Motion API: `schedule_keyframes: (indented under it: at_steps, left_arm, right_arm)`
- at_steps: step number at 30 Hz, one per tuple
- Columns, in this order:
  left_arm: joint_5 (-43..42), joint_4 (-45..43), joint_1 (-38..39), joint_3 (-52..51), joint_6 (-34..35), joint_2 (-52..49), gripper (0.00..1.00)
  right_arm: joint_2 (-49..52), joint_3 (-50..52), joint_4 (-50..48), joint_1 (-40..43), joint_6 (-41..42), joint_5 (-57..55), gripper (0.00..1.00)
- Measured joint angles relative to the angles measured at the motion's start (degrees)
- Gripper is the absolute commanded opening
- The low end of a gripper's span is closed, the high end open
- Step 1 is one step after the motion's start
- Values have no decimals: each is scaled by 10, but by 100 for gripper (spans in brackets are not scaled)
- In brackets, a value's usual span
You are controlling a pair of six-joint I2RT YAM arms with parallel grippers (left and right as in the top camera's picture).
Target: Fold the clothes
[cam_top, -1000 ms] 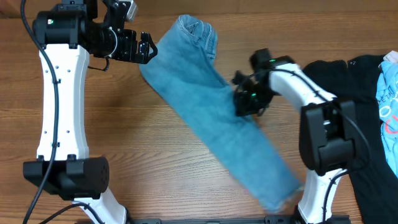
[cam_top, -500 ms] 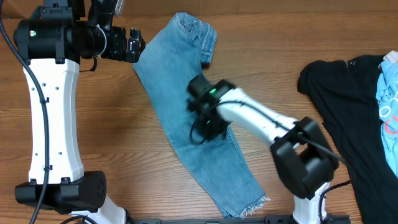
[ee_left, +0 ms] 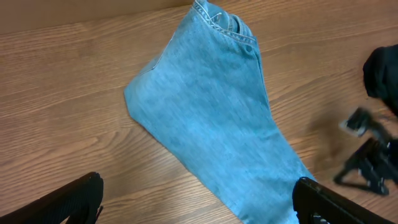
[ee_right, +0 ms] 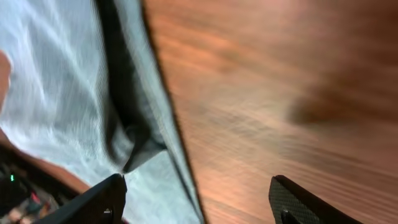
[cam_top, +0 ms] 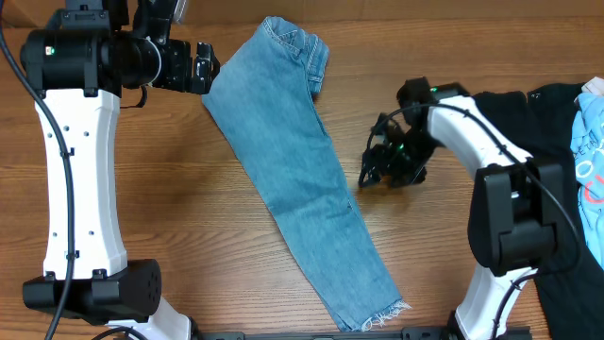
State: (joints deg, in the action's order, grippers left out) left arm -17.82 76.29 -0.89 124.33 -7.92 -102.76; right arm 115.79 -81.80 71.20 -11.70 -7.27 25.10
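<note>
My left gripper (cam_top: 203,68) at 10 o'clock and right gripper (cam_top: 376,176) at 3 o'clock hang wide open and empty, flanking the jeans (cam_top: 302,179) laid diagonally from 12 to 5 o'clock, seemingly ready for the next fold.

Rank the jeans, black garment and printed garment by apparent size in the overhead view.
1. jeans
2. black garment, though the frame edge and right arm hide part
3. printed garment, mostly cut off

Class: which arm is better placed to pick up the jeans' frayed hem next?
Probably right: right gripper, open, hovers beside the jeans, nearer the hem; left gripper is up by the waistband.
</note>
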Motion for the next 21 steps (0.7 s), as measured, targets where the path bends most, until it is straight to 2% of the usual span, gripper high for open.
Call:
schedule_keyframes:
  at_steps: [6, 11, 12, 14, 15, 16, 21]
  left_arm:
    - [1, -1, 0, 0, 0, 0, 100]
    - [1, -11, 0, 0, 0, 0, 100]
    - [1, -14, 0, 0, 0, 0, 100]
    - [1, -17, 0, 0, 0, 0, 100]
    - [1, -17, 0, 0, 0, 0, 100]
    - [1, -17, 0, 0, 0, 0, 100]
    - [1, -17, 0, 0, 0, 0, 100]
  right_arm:
    - [-7, 120, -29, -38, -9, 36, 66]
    - [-29, 183, -62, -51, -14, 94, 55]
    - [-29, 190, -66, -61, -20, 107, 51]
    - [-29, 197, -71, -82, -28, 116, 28]
    - [-29, 199, -74, -92, -32, 117, 12]
    - [-28, 203, -83, -106, -36, 114, 4]
    - [-25, 205, -89, -110, -35, 113, 4]
